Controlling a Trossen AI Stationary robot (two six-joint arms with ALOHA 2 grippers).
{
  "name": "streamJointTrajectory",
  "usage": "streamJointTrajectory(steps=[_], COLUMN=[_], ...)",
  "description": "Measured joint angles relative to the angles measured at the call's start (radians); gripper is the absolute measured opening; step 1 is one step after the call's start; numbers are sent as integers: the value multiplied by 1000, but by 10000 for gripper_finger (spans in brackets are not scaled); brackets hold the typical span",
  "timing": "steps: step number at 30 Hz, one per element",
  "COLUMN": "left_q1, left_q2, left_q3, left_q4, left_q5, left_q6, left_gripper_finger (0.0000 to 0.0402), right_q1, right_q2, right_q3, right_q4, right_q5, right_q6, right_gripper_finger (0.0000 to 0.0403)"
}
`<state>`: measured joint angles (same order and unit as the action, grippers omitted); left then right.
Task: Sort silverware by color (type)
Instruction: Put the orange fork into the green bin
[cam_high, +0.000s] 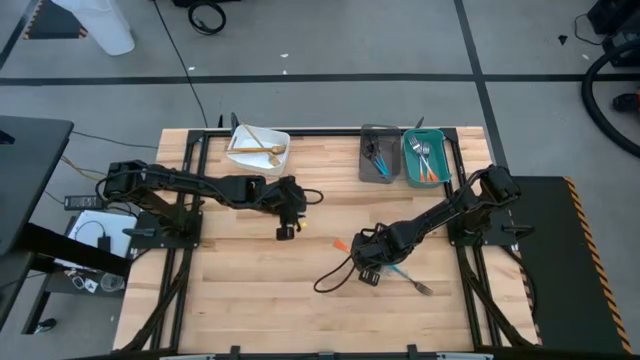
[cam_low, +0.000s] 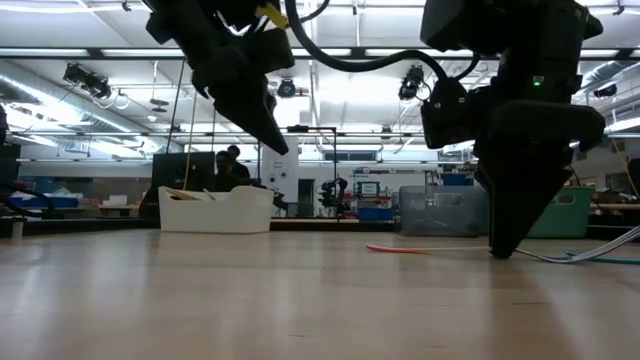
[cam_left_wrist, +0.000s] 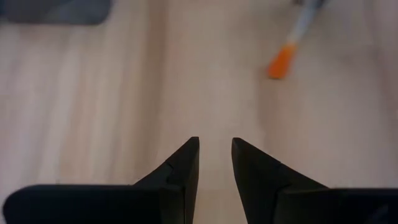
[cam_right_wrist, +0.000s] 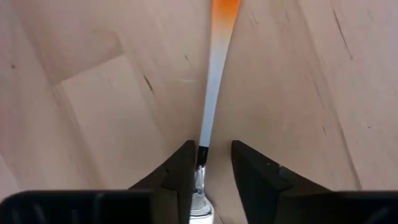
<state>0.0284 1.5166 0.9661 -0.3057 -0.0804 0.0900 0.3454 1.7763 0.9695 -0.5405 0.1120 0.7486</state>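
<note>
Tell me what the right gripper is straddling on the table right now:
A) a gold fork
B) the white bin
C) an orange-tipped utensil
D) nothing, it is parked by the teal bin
C: the right wrist view shows the right gripper down at the table with the orange-tipped utensil running between its fingers.

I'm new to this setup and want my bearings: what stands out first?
The right pincer is down on the wooden table, its fingers straddling an orange-tipped utensil. The left pincer hovers empty near the table's middle. Along the far edge sit a white bin, a grey bin and a teal bin, all holding cutlery.
</note>
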Motion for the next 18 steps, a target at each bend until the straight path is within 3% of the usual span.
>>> streamJointTrajectory(steps=[3, 11, 18], left_q1=[-4, -30, -56], left_q2=[0, 1, 60], left_q3=[0, 0, 0], left_q4=[1, 22, 106], left_q5=[59, 63, 64], left_q6=[52, 80, 138], left_gripper_finger=[102, 102, 110], right_q1=[0, -1, -2], right_q2=[0, 0, -38], right_q3=[0, -1, -7], right_q4=[2, 6, -12], right_q5=[0, 8, 64], right_q6=[-14, -31, -82], right_gripper_finger=[87, 16, 16])
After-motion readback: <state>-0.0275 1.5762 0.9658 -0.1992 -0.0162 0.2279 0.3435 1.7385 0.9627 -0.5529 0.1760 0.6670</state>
